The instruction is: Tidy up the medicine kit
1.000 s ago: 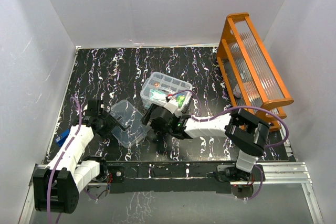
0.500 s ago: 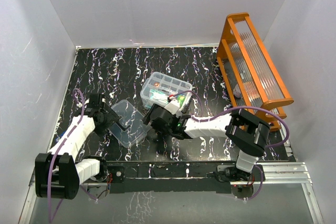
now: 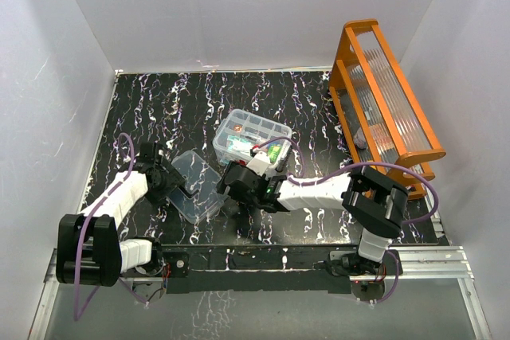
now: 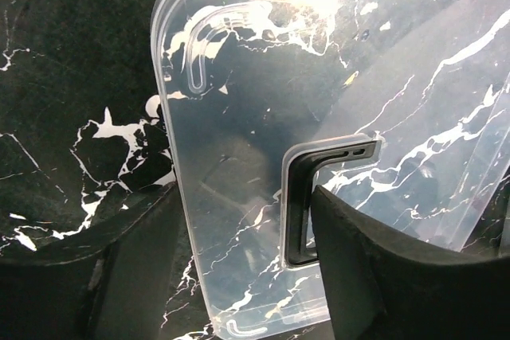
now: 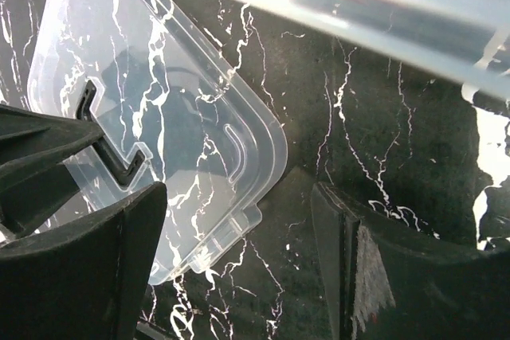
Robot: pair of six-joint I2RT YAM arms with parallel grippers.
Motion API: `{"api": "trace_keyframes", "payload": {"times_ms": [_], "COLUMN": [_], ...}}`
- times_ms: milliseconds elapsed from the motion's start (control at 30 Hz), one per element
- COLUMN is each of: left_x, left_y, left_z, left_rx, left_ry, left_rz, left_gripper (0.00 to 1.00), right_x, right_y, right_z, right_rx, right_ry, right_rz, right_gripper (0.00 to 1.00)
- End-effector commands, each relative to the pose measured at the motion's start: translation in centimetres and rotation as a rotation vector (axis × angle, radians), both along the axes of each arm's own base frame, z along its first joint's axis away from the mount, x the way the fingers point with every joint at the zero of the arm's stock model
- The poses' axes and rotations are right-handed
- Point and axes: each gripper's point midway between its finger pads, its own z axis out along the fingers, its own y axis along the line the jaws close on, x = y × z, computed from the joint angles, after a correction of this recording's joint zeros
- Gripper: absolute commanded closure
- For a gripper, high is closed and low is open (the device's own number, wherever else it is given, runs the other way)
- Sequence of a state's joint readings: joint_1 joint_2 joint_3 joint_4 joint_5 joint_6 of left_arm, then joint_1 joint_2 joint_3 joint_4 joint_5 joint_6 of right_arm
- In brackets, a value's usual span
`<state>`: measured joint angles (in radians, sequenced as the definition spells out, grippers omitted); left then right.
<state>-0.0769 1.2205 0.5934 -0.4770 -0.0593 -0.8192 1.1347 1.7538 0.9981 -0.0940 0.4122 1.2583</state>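
Observation:
The clear kit box, with a divided tray in its top, stands mid-table. Its clear lid lies flat on the table to the box's front left. My left gripper is open at the lid's left edge. In the left wrist view the lid lies between my fingers, with its black handle against the right finger. My right gripper is open and empty, low between lid and box. The right wrist view shows the lid and the box's rim.
A tall orange rack with ribbed clear panels stands along the right wall. White walls close in the black marbled table on three sides. My two grippers are close together, on either side of the lid.
My left arm has moved only a little, keeping its open gripper at the lid's left edge. The right gripper has stayed nearly in place.

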Motion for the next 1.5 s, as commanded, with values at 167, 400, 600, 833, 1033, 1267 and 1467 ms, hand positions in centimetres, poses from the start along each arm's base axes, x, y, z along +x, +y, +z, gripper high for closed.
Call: {"api": "trace_keyframes", "payload": {"times_ms": [167,400,600,833,1033,1267,1467], "left_x": [-1.5,-2.1,-2.7,-2.6,-2.5,-3.0,-3.2], "left_y": [0.1,-1.4,-2.3,-3.6,-4.3,-5.2,-5.6], "left_z": [-1.3,0.5,1.2,1.8,2.6,2.7,3.0], "left_rx": [0.002,-0.089,-0.145,-0.219,-0.261,-0.314,-0.343], "left_ry": [0.035,-0.016,-0.018,-0.021,-0.034,-0.03,-0.032], "left_rz": [-0.001,-0.011,-0.021,-0.031,-0.035,-0.039,-0.041], "left_gripper": [0.52,0.55,0.56,0.57,0.57,0.57,0.57], "right_x": [0.9,0.3,-0.5,-1.9,-2.3,-2.4,-2.1], "right_y": [0.2,-0.3,-1.8,-2.7,-3.3,-2.0,-0.9], "right_z": [1.0,2.5,2.4,1.8,1.6,2.2,3.7], "right_rx": [0.008,0.099,0.148,0.202,0.245,0.318,0.423], "right_ry": [-0.052,-0.06,-0.012,0.045,0.067,0.058,0.031], "right_rz": [-0.023,-0.031,-0.086,-0.098,-0.115,-0.083,-0.073], "right_gripper": [0.28,0.27,0.27,0.27,0.27,0.26,0.31]}}
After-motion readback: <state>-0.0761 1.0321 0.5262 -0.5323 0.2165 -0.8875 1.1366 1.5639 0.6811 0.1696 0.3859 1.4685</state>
